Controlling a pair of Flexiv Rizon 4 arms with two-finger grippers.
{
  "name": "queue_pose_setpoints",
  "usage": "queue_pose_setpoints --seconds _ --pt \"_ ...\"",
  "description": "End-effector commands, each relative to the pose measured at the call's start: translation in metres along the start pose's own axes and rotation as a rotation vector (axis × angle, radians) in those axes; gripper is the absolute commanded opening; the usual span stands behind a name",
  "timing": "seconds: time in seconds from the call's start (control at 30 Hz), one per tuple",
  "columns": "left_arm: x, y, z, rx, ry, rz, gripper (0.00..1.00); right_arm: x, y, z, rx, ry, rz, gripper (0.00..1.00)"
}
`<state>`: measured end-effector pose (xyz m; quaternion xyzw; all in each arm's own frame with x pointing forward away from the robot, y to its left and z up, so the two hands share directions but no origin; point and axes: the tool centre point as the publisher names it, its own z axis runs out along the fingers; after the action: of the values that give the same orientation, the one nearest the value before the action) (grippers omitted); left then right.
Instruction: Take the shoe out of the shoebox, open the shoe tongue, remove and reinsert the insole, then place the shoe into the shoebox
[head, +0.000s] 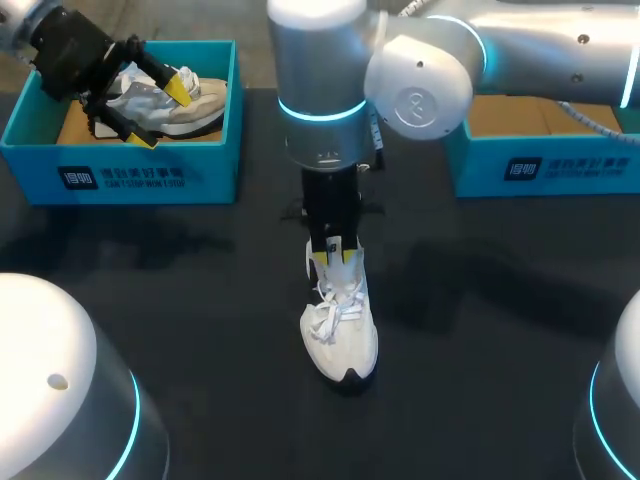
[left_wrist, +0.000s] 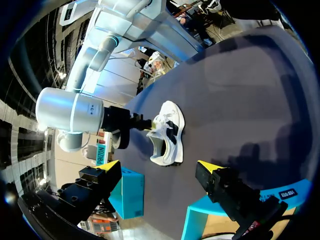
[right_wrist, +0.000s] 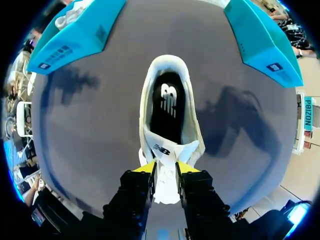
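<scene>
While your right gripper (right_wrist: 166, 169) pinches the tongue (right_wrist: 172, 150) open, reach the insole (right_wrist: 167, 100) next; your left gripper (left_wrist: 160, 165) stands spread.

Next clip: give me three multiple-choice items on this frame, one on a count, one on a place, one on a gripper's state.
1. How many blue shoeboxes stand on the table?
A. one
B. two
C. three

2. Where is the white shoe?
A. in the left-hand box
B. in the right-hand box
C. on the table, between the boxes

3. What is the right gripper doing?
A. hanging open above the shoe
B. shut on the shoe's tongue
C. shut on the shoe's toe

Answers:
1. B: the head view shows one box at each side of the table.
2. C: the shoe stands on the dark surface, outside both boxes.
3. B: in the right wrist view both yellow-tipped fingers press the tongue from opposite sides.
</scene>
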<state>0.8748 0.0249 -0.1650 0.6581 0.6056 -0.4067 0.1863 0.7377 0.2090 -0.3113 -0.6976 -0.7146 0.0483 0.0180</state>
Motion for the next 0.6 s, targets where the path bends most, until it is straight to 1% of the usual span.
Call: queue_pose_setpoints --seconds 0.03,0.1,0.17,0.33,0.4,0.47,0.53,0.6 --pt "0.000 0.000 0.000 0.000 0.002 0.001 1.00 0.002 0.008 0.010 0.009 0.002 -0.006 0.24" --pt "0.000 0.000 0.000 0.000 0.002 0.001 1.00 0.001 0.009 0.009 0.008 -0.002 -0.010 0.24" --pt "0.000 0.000 0.000 0.000 0.002 0.001 1.00 0.000 0.006 0.003 0.003 -0.012 -0.013 0.25" --pt "0.000 0.000 0.000 0.000 0.002 0.001 1.00 0.001 -0.007 -0.005 0.005 -0.030 -0.028 0.30" --pt "0.000 0.000 0.000 0.000 0.002 0.001 1.00 0.000 -0.011 -0.004 0.008 -0.031 -0.026 0.31" --pt "0.000 0.000 0.000 0.000 0.002 0.001 1.00 -0.002 -0.012 -0.001 0.009 -0.030 -0.020 0.30" --pt "0.000 0.000 0.000 0.000 0.002 0.001 1.00 -0.003 -0.009 0.003 0.008 -0.031 -0.016 0.29" --pt "0.000 0.000 0.000 0.000 0.002 0.001 1.00 -0.003 -0.003 0.012 0.007 -0.029 -0.017 0.29"
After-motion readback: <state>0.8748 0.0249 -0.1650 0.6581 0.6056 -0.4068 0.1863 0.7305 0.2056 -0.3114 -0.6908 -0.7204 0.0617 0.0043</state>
